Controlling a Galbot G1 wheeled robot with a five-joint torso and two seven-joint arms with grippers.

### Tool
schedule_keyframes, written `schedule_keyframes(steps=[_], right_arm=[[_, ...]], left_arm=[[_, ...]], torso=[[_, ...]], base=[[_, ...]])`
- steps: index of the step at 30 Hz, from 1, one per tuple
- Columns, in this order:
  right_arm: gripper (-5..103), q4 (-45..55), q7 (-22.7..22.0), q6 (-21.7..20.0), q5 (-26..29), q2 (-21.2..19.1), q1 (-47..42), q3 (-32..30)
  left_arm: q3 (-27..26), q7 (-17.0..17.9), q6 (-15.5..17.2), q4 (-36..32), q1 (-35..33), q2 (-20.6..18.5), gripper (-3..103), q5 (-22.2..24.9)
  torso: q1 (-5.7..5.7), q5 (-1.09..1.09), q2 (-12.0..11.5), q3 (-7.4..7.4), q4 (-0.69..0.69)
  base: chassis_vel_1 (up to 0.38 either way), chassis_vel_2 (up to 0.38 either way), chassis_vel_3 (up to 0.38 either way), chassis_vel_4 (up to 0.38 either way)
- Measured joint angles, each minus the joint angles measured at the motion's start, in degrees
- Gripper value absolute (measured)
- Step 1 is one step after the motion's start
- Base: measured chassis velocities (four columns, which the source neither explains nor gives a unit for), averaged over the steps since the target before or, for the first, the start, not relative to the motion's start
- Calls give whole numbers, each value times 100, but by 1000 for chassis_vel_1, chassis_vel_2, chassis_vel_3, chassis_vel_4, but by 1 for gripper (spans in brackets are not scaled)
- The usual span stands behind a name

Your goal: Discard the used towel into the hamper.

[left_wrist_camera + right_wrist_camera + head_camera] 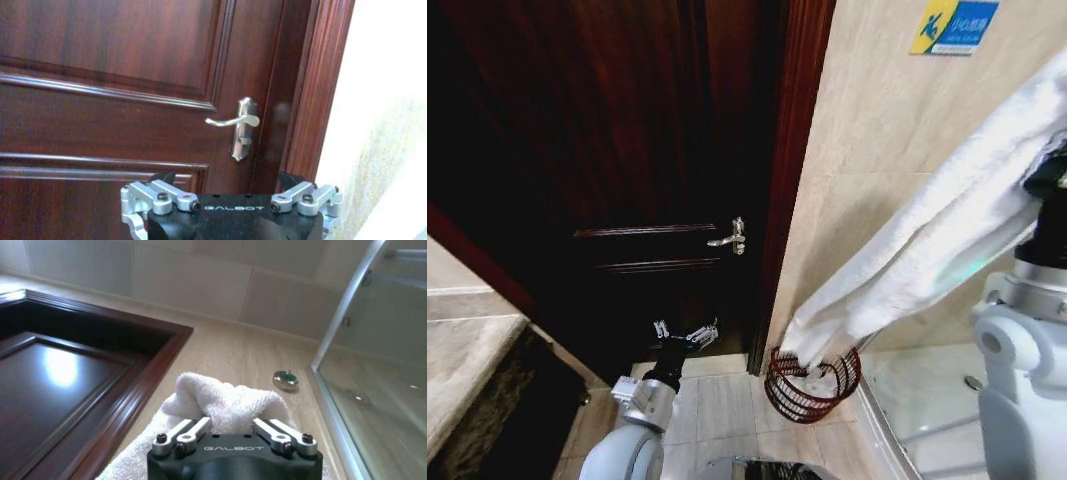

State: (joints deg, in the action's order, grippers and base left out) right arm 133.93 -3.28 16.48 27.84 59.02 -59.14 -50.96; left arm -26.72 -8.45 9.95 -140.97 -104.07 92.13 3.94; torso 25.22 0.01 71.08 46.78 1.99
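The right gripper [233, 427], marked GALBOT, is clamped on a bunched fold of the white towel [947, 230], held high above the hamper [812, 385]. The towel hangs slanting down, its lower end at the hamper's rim. The hamper stands on the floor just beside the dark wooden door [627, 150]. The left gripper [685, 335], fingers spread apart, hovers low before that door, below its handle [237, 122]

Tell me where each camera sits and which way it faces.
Head: looks down at dark wooden door, white terry towel hanging over reddish-brown wire hamper; both arms show.
Left wrist: faces the door and silver lever handle; left gripper open, empty.
Right wrist: points at beige wall tiles; right gripper shut on the towel.
Shared: head and left wrist both show door and handle.
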Motion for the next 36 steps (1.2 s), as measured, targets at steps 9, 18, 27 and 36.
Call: schedule_keyframes(steps=[9, 18, 27, 36], right_arm=[[12, -205, 50, 60, 25, 86, 11, 23], [12, -431, 173, 344, -187, 448, -224, 123], [12, -592, 292, 661, -464, 783, -520, 354], [12, -812, 394, 1007, -649, 1087, -851, 661]], left_arm=[[0, 0, 0, 0, 2, 0, 100, 0], [0, 0, 1, 0, 2, 0, 100, 0], [0, 0, 1, 0, 2, 0, 100, 0], [0, 0, 1, 0, 2, 0, 100, 0]], torso=[[9, -1, -4, 3, 1], [8, 0, -4, 3, 2], [8, -2, -4, 3, 2], [8, -1, -4, 3, 2]], base=[[0, 0, 0, 0], [0, 0, 0, 0], [0, 0, 0, 0], [0, 0, 0, 0]])
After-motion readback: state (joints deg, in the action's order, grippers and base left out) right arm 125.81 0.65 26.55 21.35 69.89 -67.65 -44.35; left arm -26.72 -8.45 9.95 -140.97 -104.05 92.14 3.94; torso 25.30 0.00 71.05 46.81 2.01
